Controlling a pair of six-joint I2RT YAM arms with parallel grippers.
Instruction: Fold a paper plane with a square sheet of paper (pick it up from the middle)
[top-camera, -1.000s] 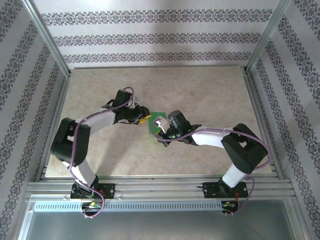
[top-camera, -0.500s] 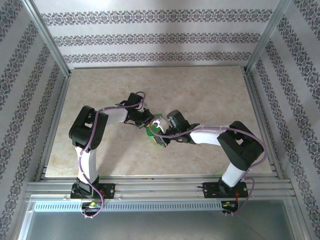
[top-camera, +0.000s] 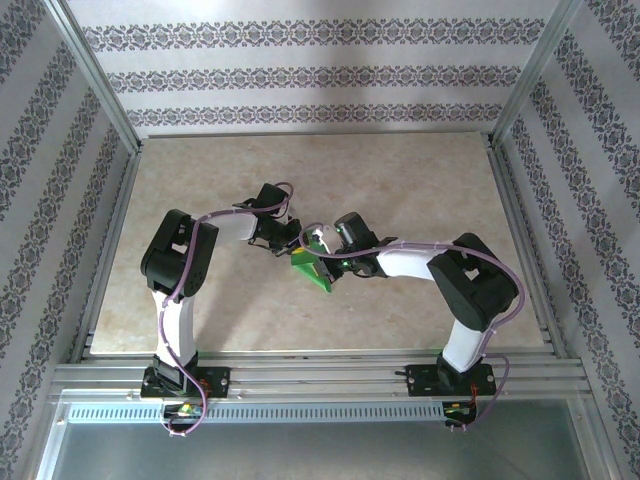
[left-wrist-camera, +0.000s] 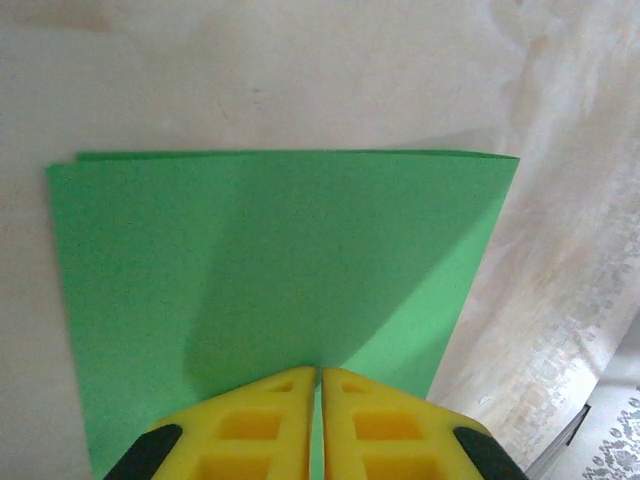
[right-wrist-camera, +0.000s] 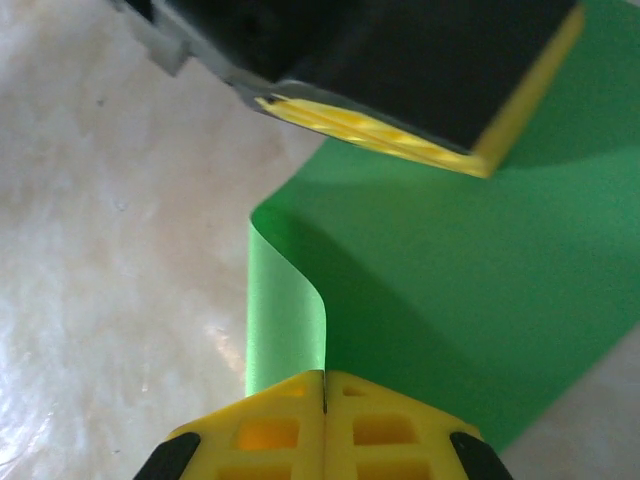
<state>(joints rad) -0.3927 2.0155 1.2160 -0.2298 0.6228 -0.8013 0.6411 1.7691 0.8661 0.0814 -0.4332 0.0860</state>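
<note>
Firmly clamped with the right gripper only on the thin bright green sheet of paper (left-wrist-camera: 270, 260), doubled over, with two smooth matte layers showing at its far edge. Blocky yellow plastic left fingers (left-wrist-camera: 262, 425) slightly apart on the near edge, a flat rectangle spreading out ahead of them. Matching yellow right fingers (right-wrist-camera: 265, 430) shut tight on a glossy curled-up edge, the rest of the sheet stretching ahead and to the right, over the pale mottled stone-look table (right-wrist-camera: 110, 250).
</note>
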